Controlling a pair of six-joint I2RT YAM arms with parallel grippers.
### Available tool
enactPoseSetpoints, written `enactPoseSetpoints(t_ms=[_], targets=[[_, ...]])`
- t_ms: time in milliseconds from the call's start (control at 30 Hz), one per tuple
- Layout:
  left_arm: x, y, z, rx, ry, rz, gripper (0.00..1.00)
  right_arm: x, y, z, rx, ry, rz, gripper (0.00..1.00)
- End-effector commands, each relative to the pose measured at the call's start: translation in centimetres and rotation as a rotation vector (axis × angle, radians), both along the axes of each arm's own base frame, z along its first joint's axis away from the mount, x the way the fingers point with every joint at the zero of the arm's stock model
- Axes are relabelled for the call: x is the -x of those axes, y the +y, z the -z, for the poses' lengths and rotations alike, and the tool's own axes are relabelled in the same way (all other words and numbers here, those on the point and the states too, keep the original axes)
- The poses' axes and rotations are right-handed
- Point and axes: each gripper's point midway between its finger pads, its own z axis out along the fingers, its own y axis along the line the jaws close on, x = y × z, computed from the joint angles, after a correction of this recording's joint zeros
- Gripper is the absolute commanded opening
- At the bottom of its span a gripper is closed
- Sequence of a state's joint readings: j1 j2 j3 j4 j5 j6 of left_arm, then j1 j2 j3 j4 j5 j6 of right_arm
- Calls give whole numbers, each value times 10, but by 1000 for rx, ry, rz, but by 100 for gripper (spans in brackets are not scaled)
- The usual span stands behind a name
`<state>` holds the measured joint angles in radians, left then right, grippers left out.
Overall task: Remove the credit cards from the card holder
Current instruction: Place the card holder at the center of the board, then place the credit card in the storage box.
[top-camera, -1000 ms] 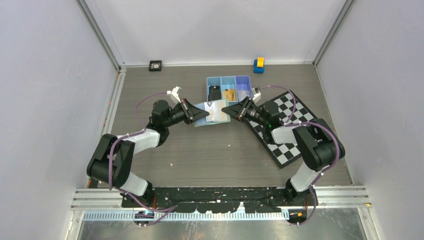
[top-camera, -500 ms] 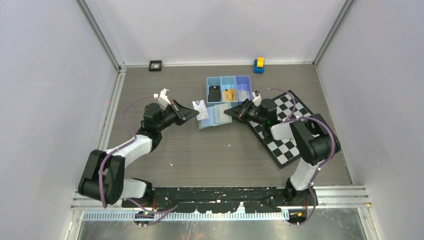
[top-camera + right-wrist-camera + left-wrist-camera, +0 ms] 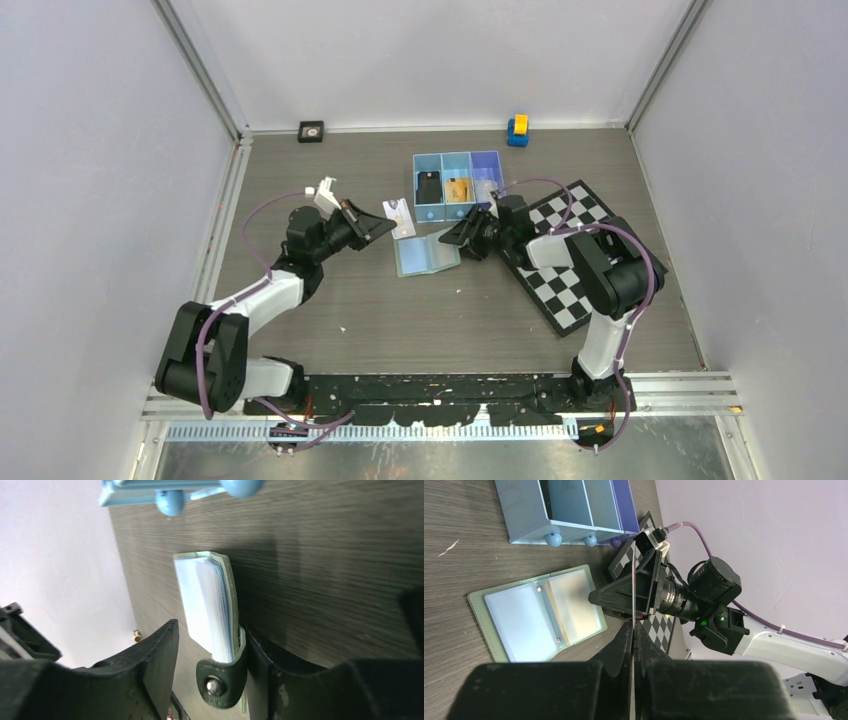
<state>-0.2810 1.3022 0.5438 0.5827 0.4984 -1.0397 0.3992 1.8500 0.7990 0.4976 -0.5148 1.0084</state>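
Your left hand (image 3: 388, 226) is closed tight on a pale grey-white card (image 3: 399, 213), held clear of the dark wood-grain counter (image 3: 400, 310) just left of the card holder (image 3: 425, 255); from the left wrist the card shows only as a thin edge between the fingers. The card holder lies open and flat near the middle of the counter, pale inner faces up, just in front of the blue three-compartment tray (image 3: 445, 156). Your right hand (image 3: 450, 237) sits low at the holder's right edge, its fingers partly spread with the holder's edge and snap tab (image 3: 220, 677) between them and a gap showing on one side, so nothing is clamped there. A black card (image 3: 429, 186) lies in the tray's left compartment and a gold-orange card (image 3: 459, 188) in the middle one; what is in the right compartment cannot be made out. A black-and-white checkerboard (image 3: 570, 270) lies at an angle under your right arm. At the back of the counter a small black square object (image 3: 311, 130) sits to the left and a blue-and-yellow block (image 3: 517, 130) to the right. Pale lavender walls (image 3: 430, 60) close in three sides, with metal frame posts (image 3: 200, 70) at the corners and a metal rail (image 3: 440, 395) along the near edge.
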Motion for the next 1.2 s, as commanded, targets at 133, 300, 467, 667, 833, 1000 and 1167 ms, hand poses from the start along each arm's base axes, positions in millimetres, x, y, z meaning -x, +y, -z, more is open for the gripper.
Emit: enactPoseSetpoints(t_ms=[133, 300, 467, 667, 833, 1000, 1167], targets=[[-1, -4, -9, 20, -30, 31, 0, -11, -36, -32, 116, -126, 109, 62], [0, -13, -11, 55, -38, 75, 0, -5, -56, -78, 98, -295, 172, 78], [5, -29, -24, 114, -87, 159, 0, 14, -31, -133, -86, -447, 39, 78], [12, -42, -33, 139, -119, 222, 0, 28, 0, -152, -229, -490, -92, 65], [19, -52, -39, 157, -146, 272, 0, 40, 22, -157, -301, -491, -187, 61], [21, -59, -43, 173, -159, 306, 0, 46, 33, -158, -319, -493, -233, 51], [20, -61, -37, 175, -139, 311, 2, 49, 36, -162, -344, -492, -249, 20]])
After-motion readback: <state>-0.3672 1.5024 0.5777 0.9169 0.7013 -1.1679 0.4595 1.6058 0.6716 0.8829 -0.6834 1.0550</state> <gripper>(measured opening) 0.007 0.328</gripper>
